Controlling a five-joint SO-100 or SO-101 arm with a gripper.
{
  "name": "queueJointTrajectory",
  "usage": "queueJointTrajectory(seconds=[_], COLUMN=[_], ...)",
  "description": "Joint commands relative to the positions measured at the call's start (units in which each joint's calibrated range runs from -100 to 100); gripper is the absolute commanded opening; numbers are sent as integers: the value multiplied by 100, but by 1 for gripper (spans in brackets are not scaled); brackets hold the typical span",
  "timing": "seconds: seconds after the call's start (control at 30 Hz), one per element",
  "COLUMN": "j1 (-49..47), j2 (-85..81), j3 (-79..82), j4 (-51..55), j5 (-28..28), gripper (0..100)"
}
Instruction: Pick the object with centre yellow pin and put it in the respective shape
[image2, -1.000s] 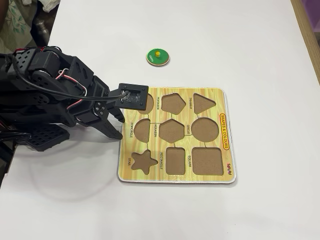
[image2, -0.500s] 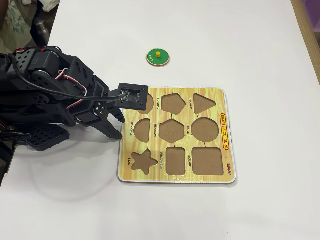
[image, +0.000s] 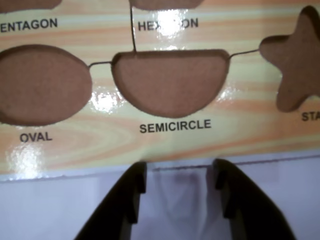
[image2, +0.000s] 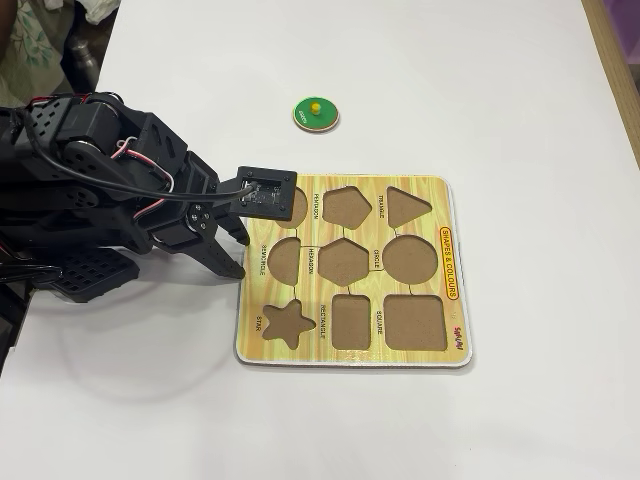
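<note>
In the fixed view the object with centre yellow pin (image2: 315, 113), a green disc, lies on the white table beyond the puzzle board (image2: 310, 350). The round cut-out labelled CIRCLE (image2: 410, 258) is at the board's right middle and has nothing in it. My gripper (image2: 236, 252) hovers at the board's left edge, far from the disc. In the wrist view the gripper (image: 180, 167) is open over the bare table, with nothing between its fingers. It stands just short of the board's edge (image: 100, 145), facing the semicircle cut-out (image: 170, 80). Neither the disc nor the circle cut-out appears in the wrist view.
The board's other cut-outs hold nothing: oval (image: 42, 85), star (image: 295, 70), square (image2: 414, 322), triangle (image2: 408, 205). My black arm body (image2: 80, 190) fills the left side. A wooden strip (image2: 620, 60) runs along the table's right edge.
</note>
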Motion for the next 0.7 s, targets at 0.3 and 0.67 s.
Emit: queueJointTrajectory(seconds=[0.3, 0.67], j1=[24, 63], j2=[22, 22], j3=[36, 36], j4=[91, 91], j5=[12, -14], gripper=[16, 15])
